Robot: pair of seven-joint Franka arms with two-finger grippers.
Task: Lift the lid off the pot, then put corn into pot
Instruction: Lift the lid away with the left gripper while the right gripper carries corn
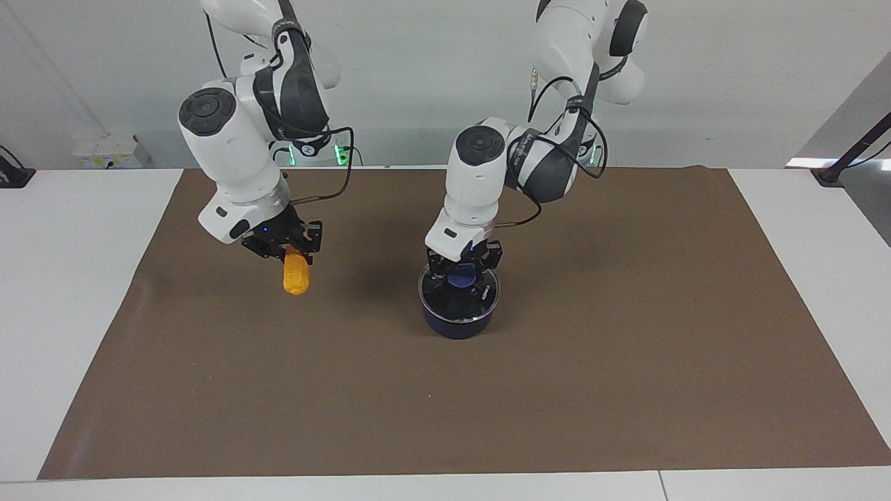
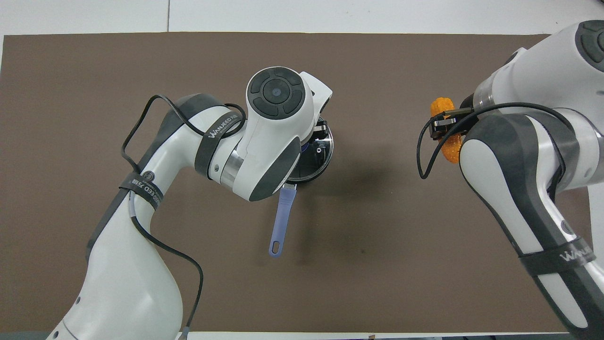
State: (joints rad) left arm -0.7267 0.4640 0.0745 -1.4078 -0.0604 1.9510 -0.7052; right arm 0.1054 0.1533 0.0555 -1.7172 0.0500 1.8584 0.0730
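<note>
Lid-lifting is starting: left gripper (image 1: pixel 462 268) jaws are closing on the round glass lid's (image 1: pixel 480 300) blue knob (image 1: pixel 461 279) atop the navy saucepan (image 1: pixel 456 325), needing a straight lift, while right gripper (image 1: pixel 287 245) jaws are gripping the orange-yellow corn cob (image 1: pixel 296 273).

The pot (image 1: pixel 457 321) stands on the mat (image 1: pixel 626 362) near the middle of the tabletop, its handle (image 2: pixel 281 221) pointing toward the robots' edge. The lid (image 1: pixel 480 296) sits on the pot, and the left gripper (image 1: pixel 464 268) is down at the lid's knob (image 1: pixel 461 279). Toward the right arm's end of the table, well apart from the pot, the right gripper (image 1: pixel 292 252) holds the corn (image 1: pixel 296 273) above the mat.
</note>
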